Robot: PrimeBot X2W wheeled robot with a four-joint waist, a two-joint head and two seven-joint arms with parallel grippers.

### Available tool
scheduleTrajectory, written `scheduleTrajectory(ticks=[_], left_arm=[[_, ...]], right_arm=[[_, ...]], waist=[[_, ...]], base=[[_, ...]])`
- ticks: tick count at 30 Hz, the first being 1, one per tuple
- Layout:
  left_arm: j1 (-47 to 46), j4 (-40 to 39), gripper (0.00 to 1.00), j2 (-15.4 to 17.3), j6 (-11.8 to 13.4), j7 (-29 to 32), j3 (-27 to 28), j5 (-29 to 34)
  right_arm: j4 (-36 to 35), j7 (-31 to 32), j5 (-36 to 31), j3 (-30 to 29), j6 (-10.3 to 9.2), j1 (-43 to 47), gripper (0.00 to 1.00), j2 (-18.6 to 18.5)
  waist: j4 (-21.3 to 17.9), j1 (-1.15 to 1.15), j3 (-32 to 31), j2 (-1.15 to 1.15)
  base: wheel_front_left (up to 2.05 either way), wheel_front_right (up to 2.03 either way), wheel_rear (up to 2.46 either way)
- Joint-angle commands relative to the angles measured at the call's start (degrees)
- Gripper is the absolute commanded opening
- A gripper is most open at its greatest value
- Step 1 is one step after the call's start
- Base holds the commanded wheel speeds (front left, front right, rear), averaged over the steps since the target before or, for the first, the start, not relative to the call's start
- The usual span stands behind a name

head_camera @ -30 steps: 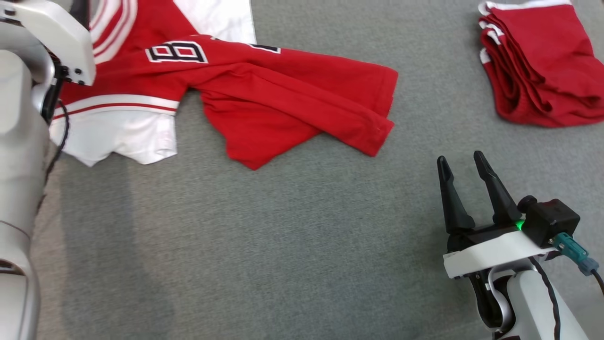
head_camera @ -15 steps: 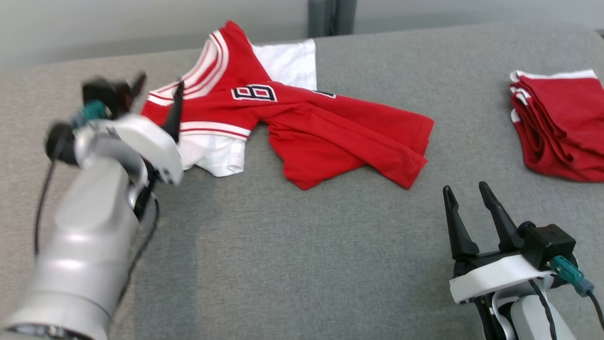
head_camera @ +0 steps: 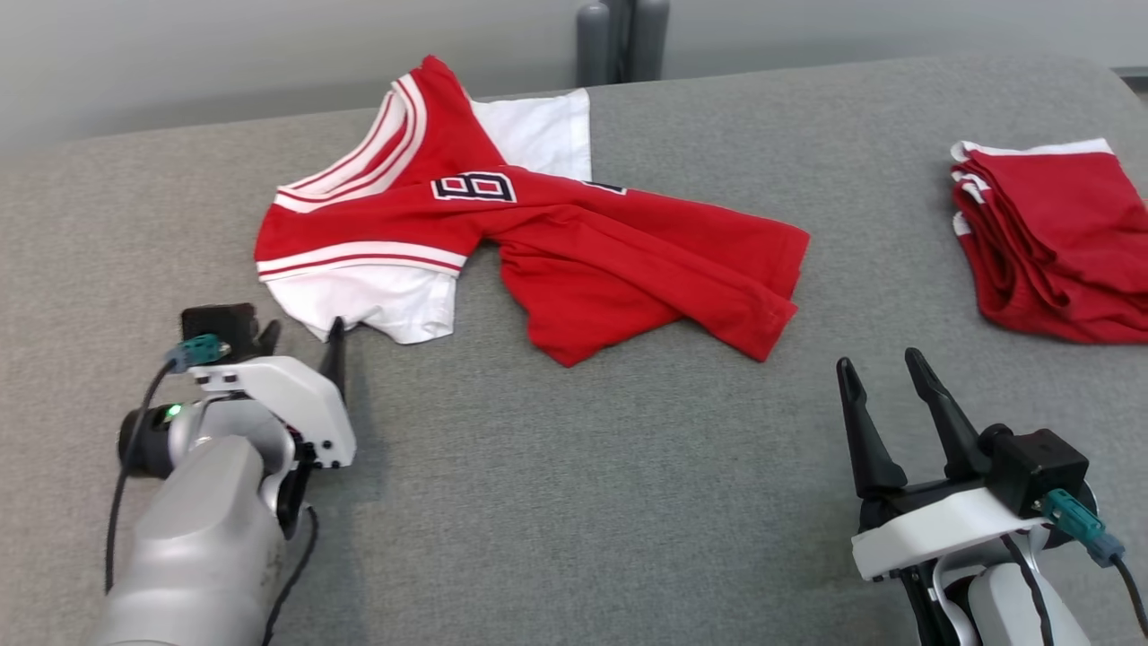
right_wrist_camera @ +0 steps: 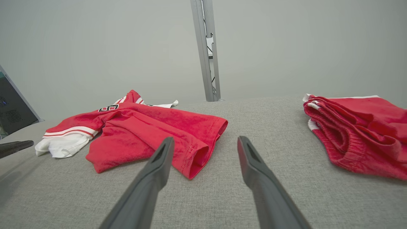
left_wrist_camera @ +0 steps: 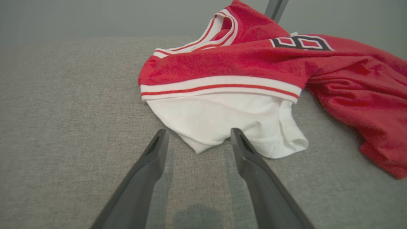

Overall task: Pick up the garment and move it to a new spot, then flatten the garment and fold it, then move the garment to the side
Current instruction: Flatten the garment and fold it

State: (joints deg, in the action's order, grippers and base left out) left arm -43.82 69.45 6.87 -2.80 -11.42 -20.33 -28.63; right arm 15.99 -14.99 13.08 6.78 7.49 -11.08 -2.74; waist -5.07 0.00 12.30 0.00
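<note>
Red jersey lies crumpled; our left gripper has withdrawn toward the tabletop's near edge, jaws open like our right gripper's.

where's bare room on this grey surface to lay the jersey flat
The widest bare stretch of the grey cloth surface lies between the left gripper and right gripper, nearer than the crumpled red and white jersey. A narrower gap runs between the jersey's hem and the folded red garment stack. It is crowded at the white sleeve by the left gripper.
</note>
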Motion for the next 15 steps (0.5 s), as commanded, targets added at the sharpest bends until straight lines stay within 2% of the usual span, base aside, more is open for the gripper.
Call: scheduleTrajectory(ticks=[1,4,11,12,13,14,15], left_arm=[[0.0,0.4,1.0,0.7,0.8,0.0,0.6,-0.6],[-0.6,1.3,1.0,1.7,1.8,0.4,1.0,-1.0],[-1.4,2.4,1.0,2.9,2.0,0.5,2.4,-2.8],[-1.4,2.6,0.92,2.8,2.0,0.7,2.6,-3.2],[-1.5,2.8,0.74,2.8,2.0,1.1,2.6,-3.3],[-1.6,2.9,0.48,2.8,1.9,1.4,2.5,-3.3],[-1.7,3.0,0.36,2.9,1.9,1.7,2.4,-3.3]], right_arm=[[-0.1,-0.3,-0.2,-0.2,0.01,-0.3,1.0,-0.3],[0.0,-0.3,-0.4,-0.2,0.01,-0.6,1.0,-0.3],[0.2,-0.3,-0.5,-0.2,0.01,-1.0,1.0,-0.3],[0.2,-0.3,-0.5,-0.1,0.01,-1.0,1.0,-0.3],[0.2,-0.3,-0.5,0.0,0.01,-1.0,1.0,-0.3],[0.2,-0.3,-0.5,0.1,0.01,-1.0,1.0,-0.3],[0.2,-0.3,-0.5,0.2,0.01,-1.1,1.0,-0.3]], waist=[[-0.9,0.0,0.6,0.0],[-1.9,0.0,1.3,0.0],[-3.7,0.0,2.1,0.0],[-3.9,0.0,2.2,0.0],[-4.0,0.0,2.2,0.0],[-4.1,0.0,2.3,0.0],[-4.3,0.0,2.4,0.0]], base=[[0.0,0.0,0.0],[0.0,0.0,0.0],[0.0,0.0,0.0],[0.0,0.0,0.0],[0.0,0.0,0.0],[0.0,0.0,0.0],[0.0,0.0,0.0]])
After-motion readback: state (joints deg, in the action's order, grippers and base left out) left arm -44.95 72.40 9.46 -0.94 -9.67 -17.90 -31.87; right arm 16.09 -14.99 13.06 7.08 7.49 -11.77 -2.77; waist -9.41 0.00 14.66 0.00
